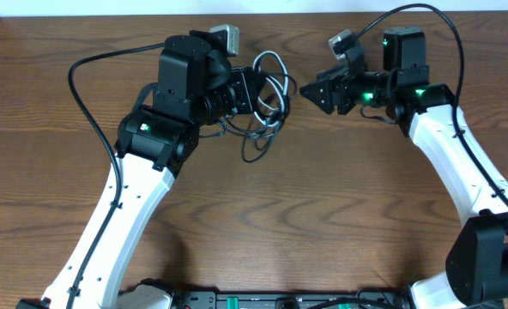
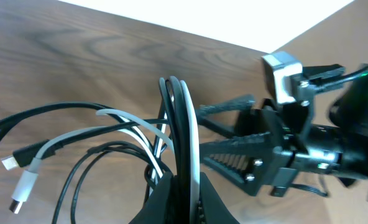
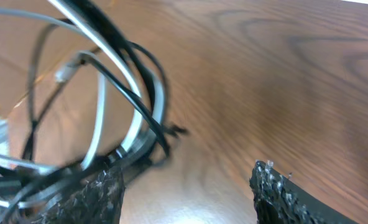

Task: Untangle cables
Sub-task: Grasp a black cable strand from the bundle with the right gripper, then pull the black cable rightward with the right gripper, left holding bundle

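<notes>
**Overhead**
- Cables point(image 1: 267, 112): one small tangle toward 12 o'clock held up above the desk point(image 1: 323, 206), with loose loops hanging out toward 6 o'clock.
- Left gripper point(image 1: 252, 88): at 9 o'clock of the tangle and touching it.
- Right gripper point(image 1: 310, 92): at 3 o'clock of the tangle, just beside it, tips pointing at the loops.

**Left wrist**
- Left gripper point(image 2: 181, 202): at 6 o'clock in the frame, clamped on the cables point(image 2: 181, 124). A bundle of black loops stands up from between its fingers.
- White cord point(image 2: 53, 146): curves out toward 9 o'clock, and its pale plug lies near 8 o'clock over the desk point(image 2: 78, 50).
- Right gripper point(image 2: 212, 132): at 3 o'clock of the bundle with fingers spread apart. The tips are just beside the loops — contact cannot be told.

**Right wrist**
- Right gripper point(image 3: 184, 180): fingers wide apart at 7 and 5 o'clock, with desk point(image 3: 283, 74) showing between them.
- Cables point(image 3: 143, 87): blurred loops toward 10 o'clock. The lowest strands run down to the 7 o'clock finger — whether they touch it cannot be told.
</notes>
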Controlling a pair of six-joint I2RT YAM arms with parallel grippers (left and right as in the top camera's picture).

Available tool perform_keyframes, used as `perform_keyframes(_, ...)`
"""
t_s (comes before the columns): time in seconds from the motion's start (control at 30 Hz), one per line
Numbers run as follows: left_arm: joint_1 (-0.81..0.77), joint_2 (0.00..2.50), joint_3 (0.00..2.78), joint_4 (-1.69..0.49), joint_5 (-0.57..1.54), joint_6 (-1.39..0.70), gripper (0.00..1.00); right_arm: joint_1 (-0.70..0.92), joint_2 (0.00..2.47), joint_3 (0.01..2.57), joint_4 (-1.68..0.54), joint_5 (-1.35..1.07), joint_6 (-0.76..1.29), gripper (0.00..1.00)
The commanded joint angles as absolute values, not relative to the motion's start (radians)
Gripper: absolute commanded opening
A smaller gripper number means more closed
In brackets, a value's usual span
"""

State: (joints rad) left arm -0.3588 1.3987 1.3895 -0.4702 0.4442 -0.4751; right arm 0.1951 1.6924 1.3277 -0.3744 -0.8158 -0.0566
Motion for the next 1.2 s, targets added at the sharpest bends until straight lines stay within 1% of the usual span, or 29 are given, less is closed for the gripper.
perform_keyframes(0.0, -0.356, 1.383, 1.401, -0.466, 0.533, -0.510, 0.08, 0.214, 1.690, 1.342, -0.360, -0.908, -0.103, 0.63)
perform_keyframes(0.07, -0.356, 1.383, 1.401, -0.466, 0.559, -0.516, 0.07, 0.224, 1.690, 1.342, -0.347, -0.908, -0.102, 0.61)
perform_keyframes(0.2, -0.356, 1.383, 1.401, -0.462, 0.597, -0.556, 0.08, 0.234, 1.692, 1.342, -0.344, -0.908, -0.102, 0.52)
perform_keyframes(0.37, -0.356, 1.383, 1.401, -0.459, 0.625, -0.583, 0.07, 0.235, 1.697, 1.342, -0.350, -0.908, -0.097, 0.32)
perform_keyframes(0.4, -0.356, 1.383, 1.401, -0.457, 0.625, -0.586, 0.07, 0.234, 1.697, 1.342, -0.352, -0.908, -0.091, 0.29)
perform_keyframes(0.47, -0.356, 1.383, 1.401, -0.443, 0.625, -0.589, 0.08, 0.234, 1.697, 1.341, -0.363, -0.908, -0.091, 0.18)
perform_keyframes(0.53, -0.356, 1.383, 1.401, -0.421, 0.625, -0.589, 0.08, 0.233, 1.697, 1.341, -0.390, -0.888, -0.091, 0.11)
perform_keyframes(0.6, -0.353, 1.383, 1.401, -0.408, 0.602, -0.588, 0.07, 0.230, 1.697, 1.341, -0.429, -0.853, -0.090, 0.01)
perform_keyframes(0.7, -0.341, 1.384, 1.401, -0.427, 0.488, -0.566, 0.07, 0.215, 1.697, 1.341, -0.485, -0.818, -0.064, 0.01)
perform_keyframes(0.87, -0.335, 1.388, 1.397, -0.546, 0.134, -0.511, 0.07, 0.173, 1.678, 1.342, -0.543, -0.861, -0.057, 0.01)
perform_keyframes(0.93, -0.335, 1.398, 1.397, -0.604, 0.006, -0.490, 0.07, 0.151, 1.654, 1.342, -0.554, -0.939, -0.058, 0.01)
perform_keyframes(0.97, -0.334, 1.405, 1.397, -0.635, -0.056, -0.486, 0.07, 0.135, 1.639, 1.342, -0.550, -1.018, -0.058, 0.01)
perform_keyframes(1.0, -0.331, 1.415, 1.397, -0.671, -0.119, -0.486, 0.07, 0.113, 1.621, 1.342, -0.536, -1.148, -0.070, 0.01)
perform_keyframes(1.1, -0.323, 1.438, 1.397, -0.727, -0.177, -0.479, 0.08, 0.047, 1.585, 1.342, -0.471, -1.406, -0.075, 0.01)
perform_keyframes(1.17, -0.316, 1.452, 1.397, -0.747, -0.176, -0.468, 0.07, 0.002, 1.571, 1.342, -0.427, -1.478, -0.034, 0.01)
